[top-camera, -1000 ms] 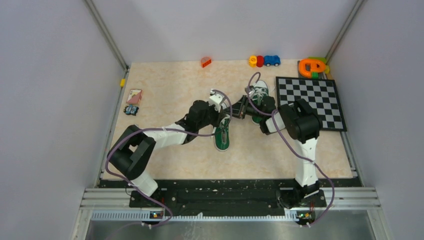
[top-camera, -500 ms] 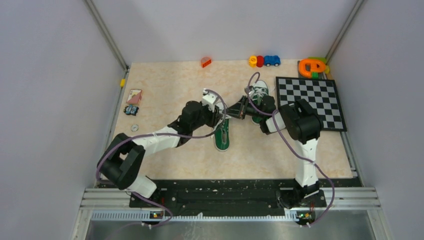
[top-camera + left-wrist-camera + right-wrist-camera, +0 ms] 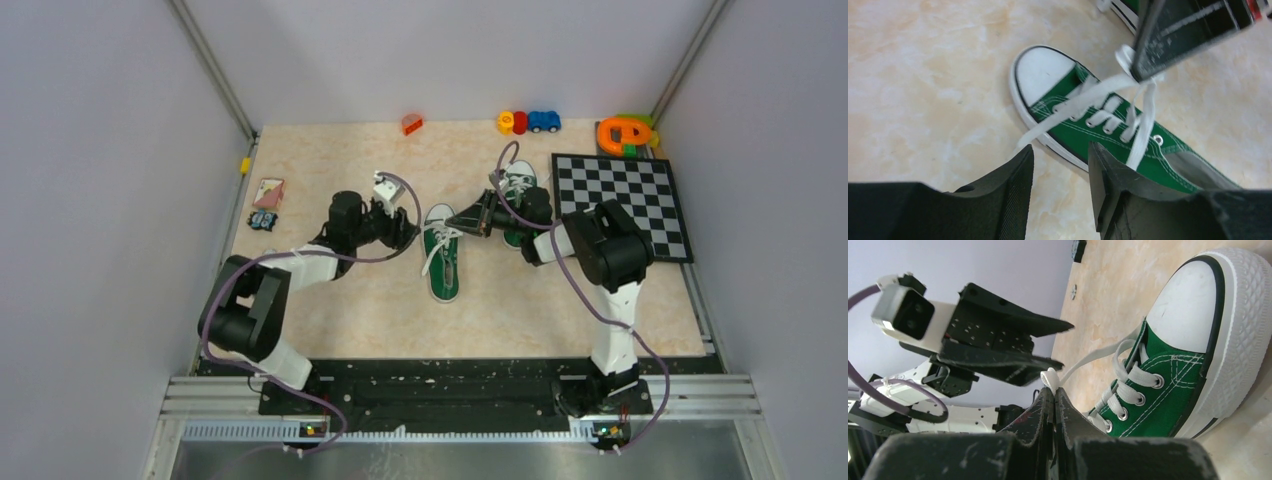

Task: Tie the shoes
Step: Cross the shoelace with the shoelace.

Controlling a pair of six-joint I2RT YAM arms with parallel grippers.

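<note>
The right claw (image 3: 1054,393) was clamped shut on a white lace (image 3: 1049,376). A small loop of it stuck out above the closed fingertips, and the strand ran from there down to the eyelets of the nearer green sneaker (image 3: 1168,365). That shoe lay on the marbled beige desk (image 3: 340,160) between the two arms, with its white toe cap pointing away from their bases.

The left claw (image 3: 1060,167) hung just to the left of the same shoe's toe, low over the desk. Its jaws were parted with nothing between them. The loose end of another strand trailed off the shoe and stopped right by one black fingertip (image 3: 1020,172) — I couldn't tell whether they touched.

The second sneaker (image 3: 518,183) sat farther back and to the right, largely hidden by the right arm and just beside a chessboard (image 3: 640,215). Along the far edge of the desk were a blue toy car (image 3: 544,121), red and yellow blocks (image 3: 512,122), a small orange piece (image 3: 412,124) and an orange-and-green toy (image 3: 625,133). A few small cards (image 3: 267,192) lay near the left edge — well apart from both shoes.
</note>
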